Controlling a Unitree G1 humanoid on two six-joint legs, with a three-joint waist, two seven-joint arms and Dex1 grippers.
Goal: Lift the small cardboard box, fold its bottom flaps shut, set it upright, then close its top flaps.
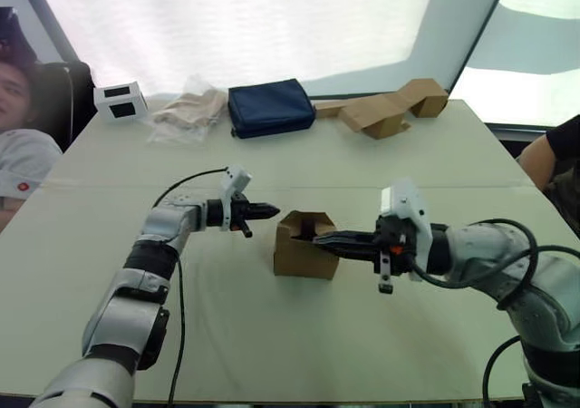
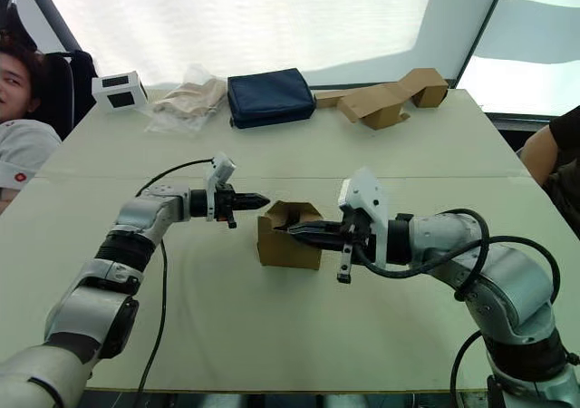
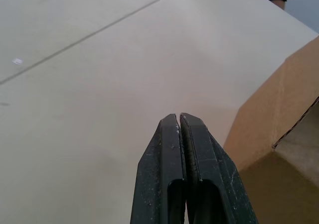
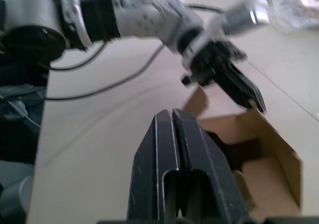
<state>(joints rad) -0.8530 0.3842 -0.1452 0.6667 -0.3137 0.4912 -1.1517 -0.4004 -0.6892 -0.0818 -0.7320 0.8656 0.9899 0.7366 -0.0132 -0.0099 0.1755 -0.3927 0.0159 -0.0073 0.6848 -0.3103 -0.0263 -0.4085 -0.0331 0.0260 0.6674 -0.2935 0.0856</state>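
The small cardboard box [image 1: 302, 248] stands on the table's middle with its open end up. Its top flaps [image 1: 314, 218] stick up around the rim, and the inside shows in the right wrist view [image 4: 254, 164]. My left gripper [image 1: 273, 211] is shut and empty, its tips pointing at the box's upper left corner, a short gap away. The box's brown wall [image 3: 279, 129] lies just beside those fingertips [image 3: 172, 122]. My right gripper [image 1: 323, 238] is shut with nothing in it, reaching in from the right with its tips over the box's open top.
Along the far edge lie a white box with black panels [image 1: 120, 100], a clear bag of beige material [image 1: 188, 111], a navy pouch [image 1: 270, 107] and larger folded cardboard pieces [image 1: 394, 107]. A person [image 1: 18, 109] sits at the left, and another person's arm [image 1: 548, 159] shows at the right.
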